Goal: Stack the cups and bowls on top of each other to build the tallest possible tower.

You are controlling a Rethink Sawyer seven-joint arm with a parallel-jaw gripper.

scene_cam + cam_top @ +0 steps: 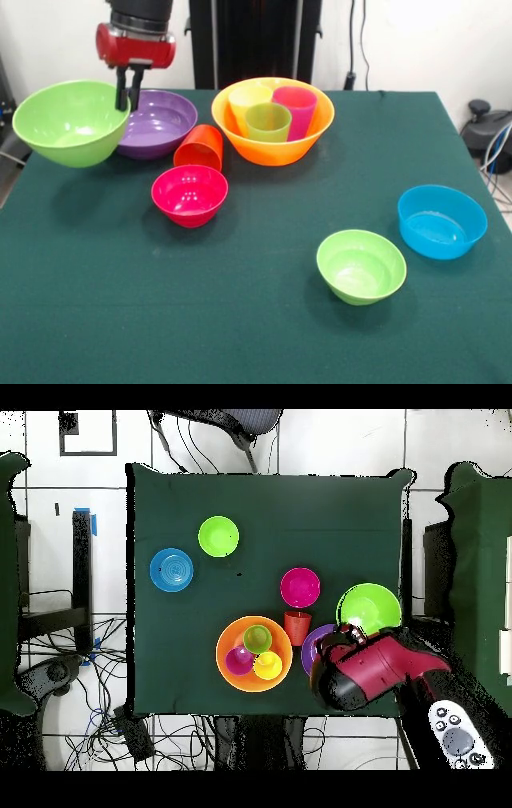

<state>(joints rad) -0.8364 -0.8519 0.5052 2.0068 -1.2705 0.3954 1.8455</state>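
- Front view is showing your gripper (128, 100) pinching the large light-green bowl (70, 122) by its rim, seemingly lifted.
- You are handling light, stiff, glossy plastic; be gripping the rim firmly, since it may be slipping.

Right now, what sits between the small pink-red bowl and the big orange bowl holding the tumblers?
The orange-red plastic tumbler, lying tipped, sits between the glossy pink-red bowl and the large orange bowl; the overhead view confirms it.
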